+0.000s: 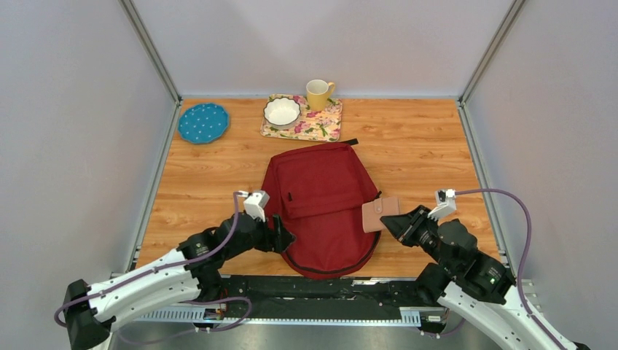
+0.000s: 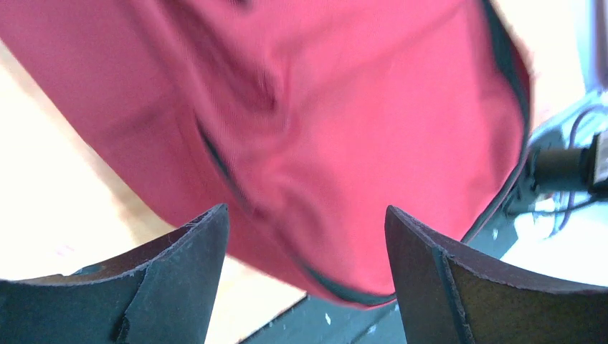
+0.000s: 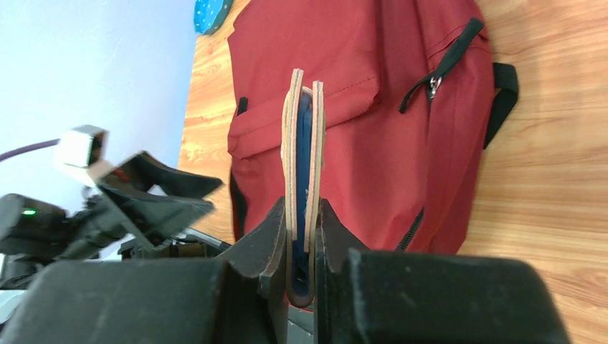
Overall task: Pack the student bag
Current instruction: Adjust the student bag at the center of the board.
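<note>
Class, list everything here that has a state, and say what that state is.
backpack, lying flat, front pocket up.
wallet, folded shut, held at the backpack's right edge.
left claw, open, beside the backpack.
right claw, shut on the wallet.
mug, upright on the tray.
bowl, upright, empty.
plate, flat, empty.
</note>
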`<state>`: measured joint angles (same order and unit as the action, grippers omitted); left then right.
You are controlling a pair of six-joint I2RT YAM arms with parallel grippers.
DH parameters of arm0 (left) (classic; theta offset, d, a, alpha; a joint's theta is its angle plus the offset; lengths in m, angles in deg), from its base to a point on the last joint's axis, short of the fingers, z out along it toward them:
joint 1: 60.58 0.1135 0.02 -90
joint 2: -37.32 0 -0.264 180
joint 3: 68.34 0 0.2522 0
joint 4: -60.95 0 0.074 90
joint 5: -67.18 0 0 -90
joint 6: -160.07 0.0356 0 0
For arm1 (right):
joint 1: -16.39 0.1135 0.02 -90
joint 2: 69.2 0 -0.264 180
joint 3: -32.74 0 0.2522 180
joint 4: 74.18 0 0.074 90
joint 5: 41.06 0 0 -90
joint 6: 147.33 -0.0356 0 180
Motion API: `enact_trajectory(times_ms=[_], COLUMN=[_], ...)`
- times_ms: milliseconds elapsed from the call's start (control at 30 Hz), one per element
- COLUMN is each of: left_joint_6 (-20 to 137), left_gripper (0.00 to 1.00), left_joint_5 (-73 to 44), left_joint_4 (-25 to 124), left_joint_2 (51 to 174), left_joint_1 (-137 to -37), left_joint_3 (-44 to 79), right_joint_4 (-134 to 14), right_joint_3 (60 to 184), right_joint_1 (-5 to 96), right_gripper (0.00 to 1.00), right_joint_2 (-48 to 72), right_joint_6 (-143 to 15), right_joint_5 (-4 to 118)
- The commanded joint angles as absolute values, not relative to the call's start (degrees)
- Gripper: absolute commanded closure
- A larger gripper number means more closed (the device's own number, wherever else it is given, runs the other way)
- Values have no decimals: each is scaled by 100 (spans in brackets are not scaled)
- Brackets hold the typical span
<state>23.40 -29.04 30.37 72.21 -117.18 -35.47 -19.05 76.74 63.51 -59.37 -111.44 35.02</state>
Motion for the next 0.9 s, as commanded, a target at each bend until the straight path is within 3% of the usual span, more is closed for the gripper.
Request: enact_trajectory(times_ms=[0,100,167,400,700,867], left_joint_6=[3674,4658,5377,6567,8201,8799], left_gripper=[14,12,6,6,5,5], left_joint_5=[-4600,-4857,-4805,-4401,-2028,-880], left_joint_4=[2329,2337,2329,1582,2538,3014], left_joint_2=[6773,7027,7509,9478,10165,10622], left_joint_1=[-11701,-11701,-11710,-11297,-9857,-9530], left_joint_3=[-2551,-1830,-1259,429,492,439], right_joint_4=[-1771,-1727,-1718,-1639,-1445,-1454], right_joint_3=[8113,8130,8139,8183,8271,8262], right_joint_1=[6359,6368,6368,6368,6359,6359], right_gripper=[100,100,100,100,100,100], right_joint_2=[-6111,-6155,-6164,-6243,-6304,-6243], right_joint_6=[-10910,-10918,-10919,-10962,-10971,-10989], right_joint_5=[3118,3127,3179,3320,3303,3329])
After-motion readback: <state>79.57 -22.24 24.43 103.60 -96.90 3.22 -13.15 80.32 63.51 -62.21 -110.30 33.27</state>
